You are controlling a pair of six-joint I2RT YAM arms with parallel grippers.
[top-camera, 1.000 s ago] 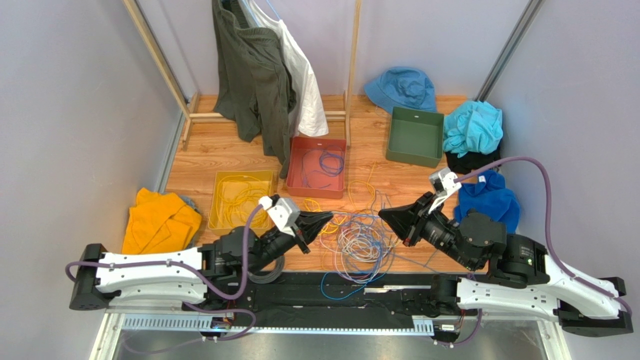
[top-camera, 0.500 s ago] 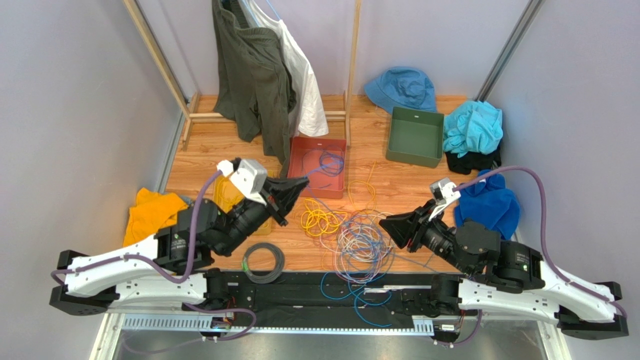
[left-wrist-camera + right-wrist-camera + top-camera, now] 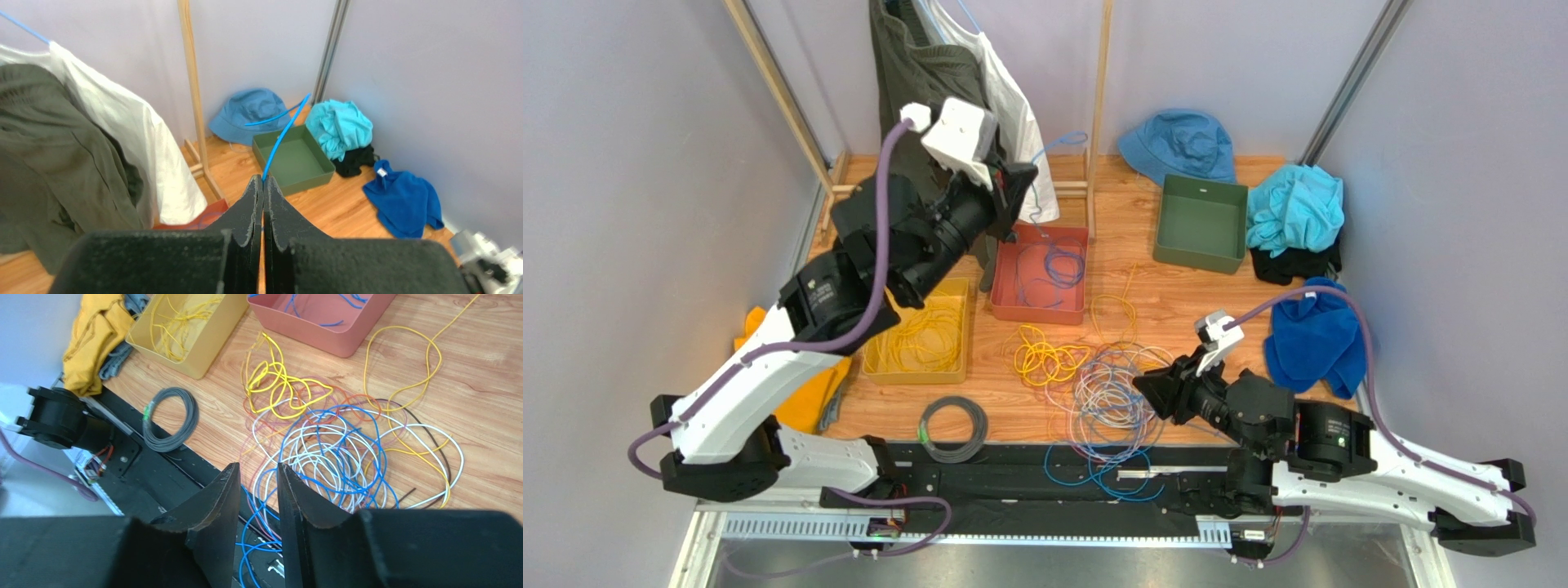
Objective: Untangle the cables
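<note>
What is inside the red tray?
Loose blue cables lie looped in the red tray. Its left edge is partly hidden behind the hanging dark garment, so anything there cannot be seen.

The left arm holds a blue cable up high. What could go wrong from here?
The blue cable is pinched only between the tips of the shut left end effector, so it may slip out. It hangs close to the white shirt and could snag there. The open right end effector hovers over the tangled pile; closing there may take several cables together.
</note>
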